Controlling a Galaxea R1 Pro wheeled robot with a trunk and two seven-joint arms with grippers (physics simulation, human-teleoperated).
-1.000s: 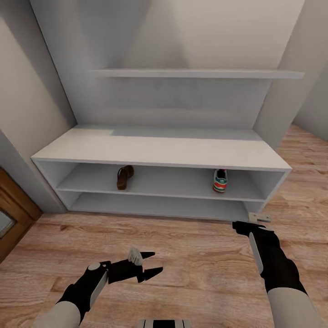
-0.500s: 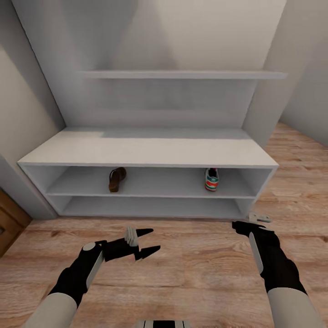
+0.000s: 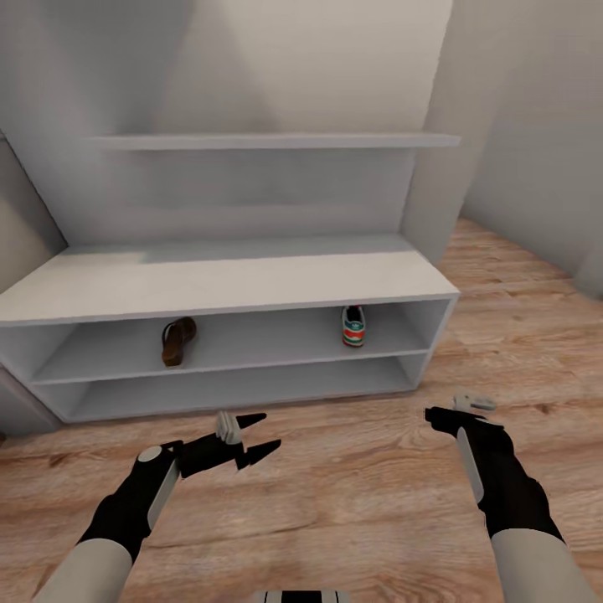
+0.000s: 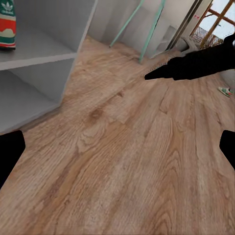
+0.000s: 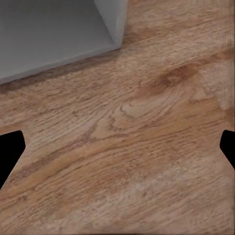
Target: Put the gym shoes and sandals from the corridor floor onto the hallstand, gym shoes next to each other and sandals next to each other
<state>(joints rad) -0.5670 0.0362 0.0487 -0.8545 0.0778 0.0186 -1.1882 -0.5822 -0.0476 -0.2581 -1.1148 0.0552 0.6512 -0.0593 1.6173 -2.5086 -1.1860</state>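
Observation:
The pale grey hallstand [image 3: 226, 285] stands against the wall ahead. On its upper open shelf lie one brown sandal [image 3: 178, 341] at the left and one gym shoe [image 3: 353, 327] at the right, heel outward. The same gym shoe [image 4: 7, 24] appears in the left wrist view. Far off on the corridor floor [image 3: 360, 477] lies a small white-green shape [image 4: 225, 91], seemingly another gym shoe. My left gripper [image 3: 255, 435] hangs open and empty above the planks before the hallstand. My right gripper [image 3: 456, 409] is open and empty too, near the hallstand's right end [image 5: 58, 29].
A long wall shelf [image 3: 276, 141] runs above the hallstand's broad top. Open wood floor stretches to the right past the unit. A teal-legged frame [image 4: 142, 24] stands further down the corridor, beside a bright opening.
The camera has swung to the right, so the hallstand sits further left in the picture. My left gripper has risen a little; the right arm keeps its pose.

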